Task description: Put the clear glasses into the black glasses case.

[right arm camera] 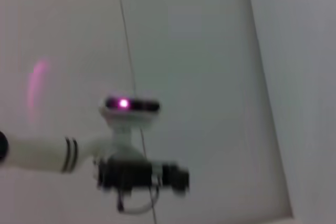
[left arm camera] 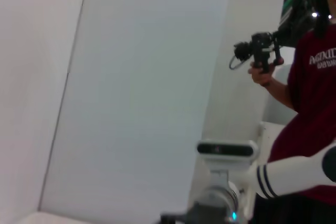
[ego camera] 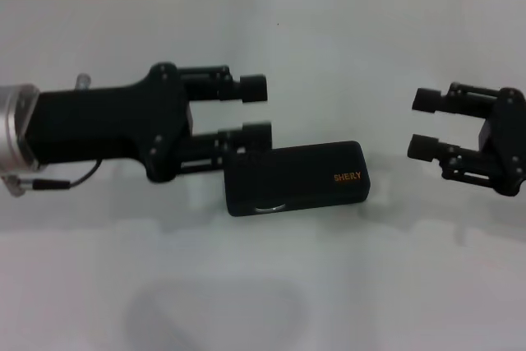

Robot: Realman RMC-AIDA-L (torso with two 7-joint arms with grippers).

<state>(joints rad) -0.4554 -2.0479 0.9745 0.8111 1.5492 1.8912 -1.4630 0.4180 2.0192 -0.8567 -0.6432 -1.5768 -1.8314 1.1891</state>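
Black glasses case (ego camera: 297,178) shut, flat on white worktop (ego camera: 329,285), orange lettering up. Left pincer (ego camera: 256,109) partly open, empty; lower finger well above case's near corner. Right pincer (ego camera: 424,124) partly open, empty, well apart on case's far side. Clear glasses not seen.

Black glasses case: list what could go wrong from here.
1. The black glasses case lies shut on the white table, and no clear glasses show in any view; whether they are inside cannot be told.
2. The left gripper, jaws open, has its lower fingertip well above the case's corner; a careless move down could shove the case.
3. The right gripper hangs open, apart from the case; a single-sided push might slide it instead of opening it.
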